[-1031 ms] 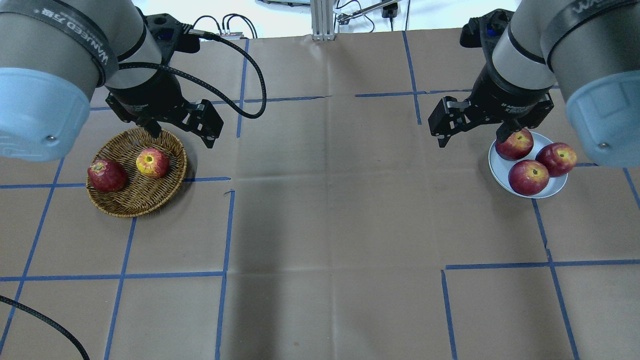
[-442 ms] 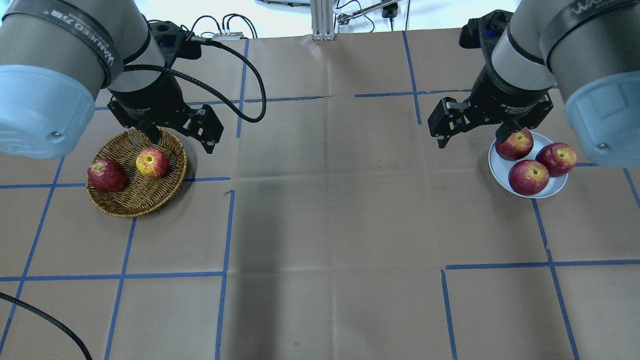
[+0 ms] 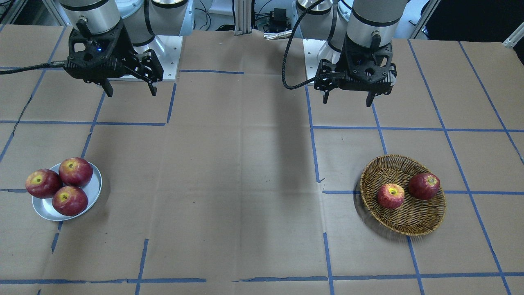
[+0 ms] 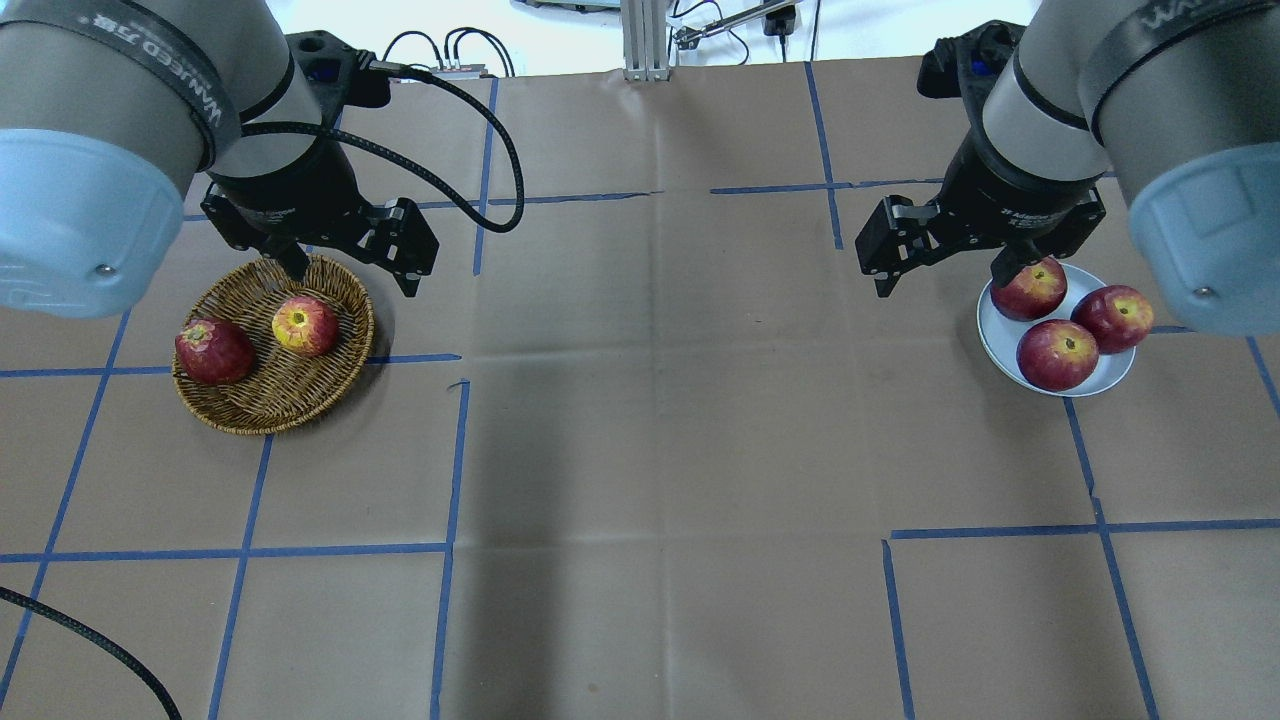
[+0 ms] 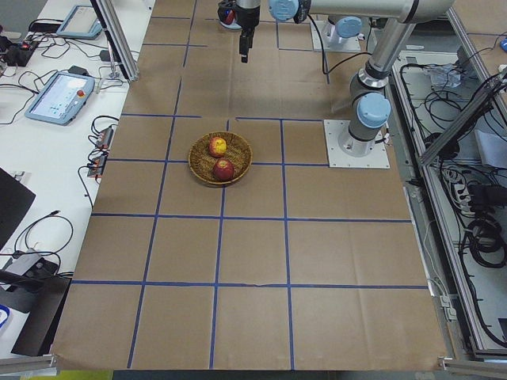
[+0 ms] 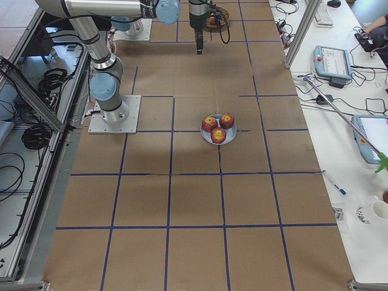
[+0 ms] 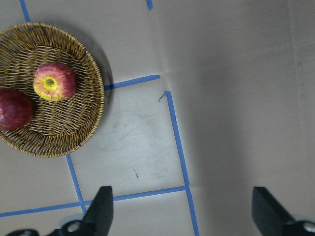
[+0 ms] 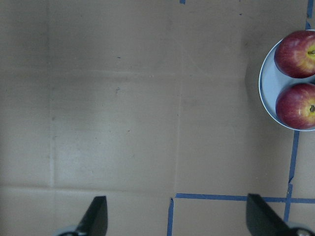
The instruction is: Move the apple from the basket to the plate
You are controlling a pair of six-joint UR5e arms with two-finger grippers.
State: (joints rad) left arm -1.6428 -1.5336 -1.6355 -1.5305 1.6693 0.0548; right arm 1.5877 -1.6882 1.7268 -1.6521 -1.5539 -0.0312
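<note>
The apple [image 4: 305, 326], orange-red with a broad yellow hollow, lies in the wicker basket [image 4: 290, 402] beside a darker red apple [image 4: 213, 351]. It also shows in the front view [image 3: 390, 195] and the left wrist view [image 7: 54, 81]. My left gripper [image 4: 353, 278] is open and empty, held high beside the basket's edge toward the table's middle. The pale blue plate [image 4: 1108, 375] holds three dark red apples. My right gripper [image 4: 942, 283] is open and empty, high beside the plate. The plate's edge shows in the right wrist view [image 8: 268, 98].
Brown paper with blue tape lines covers the table [image 4: 660, 450]. A black cable [image 4: 500, 170] loops off my left wrist. An aluminium post [image 4: 645, 40] stands at the far edge.
My left gripper has shifted slightly near the basket. The right arm, the apples, the basket and the plate have not moved.
</note>
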